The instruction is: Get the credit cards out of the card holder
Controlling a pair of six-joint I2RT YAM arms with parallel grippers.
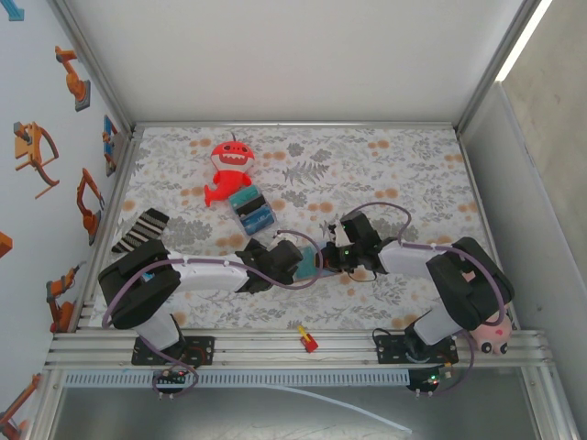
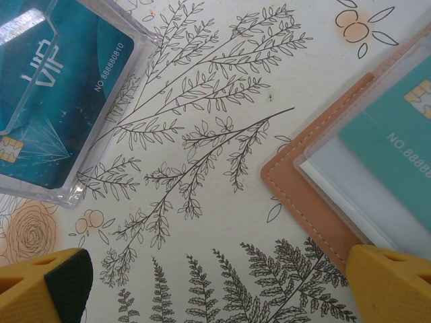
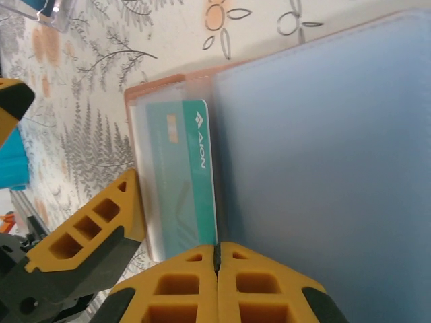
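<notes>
Barely begun: teal card [image 3: 185, 182] not yet out of card holder [image 3: 323, 168]. Right gripper [image 3: 217, 259] pressed shut at its 6 o'clock edge; left gripper [image 2: 219, 286] spread wide.

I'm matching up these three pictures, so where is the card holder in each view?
Top external: card holder mid-table, down-right of the card box, mostly hidden.
Left wrist: right edge, tan rim, teal card inside.
Right wrist: centre and right, open, teal card in its sleeve.
Shared landmark: the card box, up-left of the holder in the top and left wrist views.
</notes>
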